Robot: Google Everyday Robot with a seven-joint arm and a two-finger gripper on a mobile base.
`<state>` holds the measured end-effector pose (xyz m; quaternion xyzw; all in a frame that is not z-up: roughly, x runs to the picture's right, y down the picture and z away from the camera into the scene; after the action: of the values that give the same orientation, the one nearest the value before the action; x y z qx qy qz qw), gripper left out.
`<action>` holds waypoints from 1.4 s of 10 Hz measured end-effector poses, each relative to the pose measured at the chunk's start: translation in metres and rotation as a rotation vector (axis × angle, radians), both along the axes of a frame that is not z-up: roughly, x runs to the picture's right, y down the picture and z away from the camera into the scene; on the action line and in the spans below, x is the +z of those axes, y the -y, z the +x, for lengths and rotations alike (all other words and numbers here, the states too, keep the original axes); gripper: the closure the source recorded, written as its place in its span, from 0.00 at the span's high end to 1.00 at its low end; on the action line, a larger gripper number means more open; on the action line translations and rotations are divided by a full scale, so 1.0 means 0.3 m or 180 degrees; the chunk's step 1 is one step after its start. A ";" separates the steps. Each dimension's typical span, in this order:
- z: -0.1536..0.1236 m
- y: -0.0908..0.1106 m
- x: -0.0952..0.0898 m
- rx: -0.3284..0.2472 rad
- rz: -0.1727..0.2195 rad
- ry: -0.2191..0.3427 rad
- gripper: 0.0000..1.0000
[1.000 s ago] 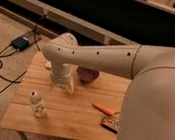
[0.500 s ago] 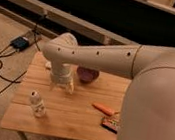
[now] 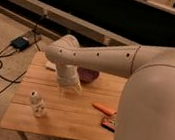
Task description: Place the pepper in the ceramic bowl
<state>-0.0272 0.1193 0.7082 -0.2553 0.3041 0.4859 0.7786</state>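
Note:
The slim orange pepper [image 3: 103, 108] lies on the wooden table [image 3: 72, 117] at the right, next to my arm's large white shell. The dark purple ceramic bowl [image 3: 90, 76] stands at the table's far side, partly hidden behind my arm. My gripper [image 3: 69, 86] hangs at the end of the white arm over the middle of the table, just in front and left of the bowl and well left of the pepper. It holds nothing that I can see.
A translucent white plastic bottle [image 3: 36, 104] stands near the table's front left. A flat dark box with orange markings [image 3: 108, 123] lies just in front of the pepper. Cables and a dark device [image 3: 21, 42] lie on the floor at left.

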 end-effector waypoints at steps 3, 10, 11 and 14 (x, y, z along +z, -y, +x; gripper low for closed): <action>0.109 0.027 0.032 -0.0788 -0.0007 0.0065 0.65; 0.144 0.019 0.083 -0.1642 0.0104 0.0209 0.65; 0.141 0.021 0.082 -0.1644 0.0107 0.0212 0.65; 0.138 0.021 0.082 -0.1646 0.0108 0.0216 0.65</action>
<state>0.0142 0.1130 0.7329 -0.1721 0.3247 0.2669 0.8909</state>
